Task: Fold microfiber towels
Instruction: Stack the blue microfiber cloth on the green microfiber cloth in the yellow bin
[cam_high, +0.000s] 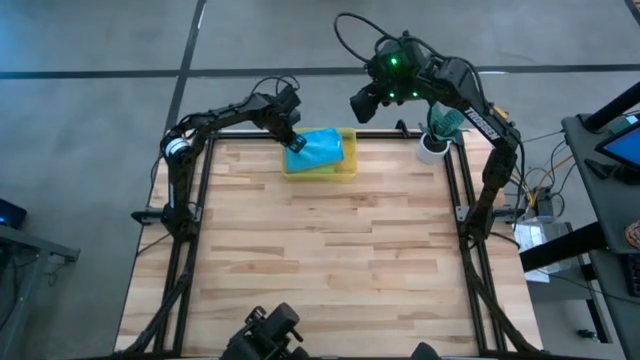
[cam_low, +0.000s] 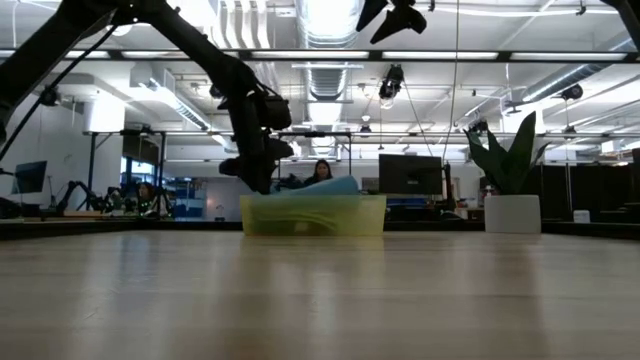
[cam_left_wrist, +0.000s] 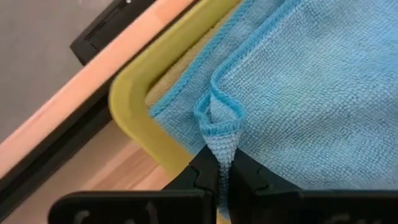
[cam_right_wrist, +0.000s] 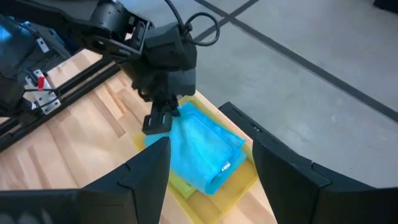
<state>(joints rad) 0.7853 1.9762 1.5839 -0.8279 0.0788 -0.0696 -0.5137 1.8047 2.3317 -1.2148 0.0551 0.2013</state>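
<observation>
Left pincer down at the far edge of the wooden surface, at the left end of the yellow bin. Fingers pressed tightly together on a small pinched fold at the hemmed edge of the teal towel. In the left wrist view, the blue hem curled into a little loop just above the fingertips, with the yellow rim of the bin passing right beside it. Towel lying in the bin and over it, covering most of the top, bunched rather than flat. In the right wrist view, a rolled edge of the towel on the side away from the left pincer, with a small pale tag visible there. In the low view, the towel rising a little above the rim of the bin as a soft blue hump.

Right pincer held high in the air beyond the far edge of the surface, well apart from the bin, with fingers partly open and nothing between them.

White pot with a green plant near the far right corner of the surface. In the low view, a person seated in the room far behind the bin.
</observation>
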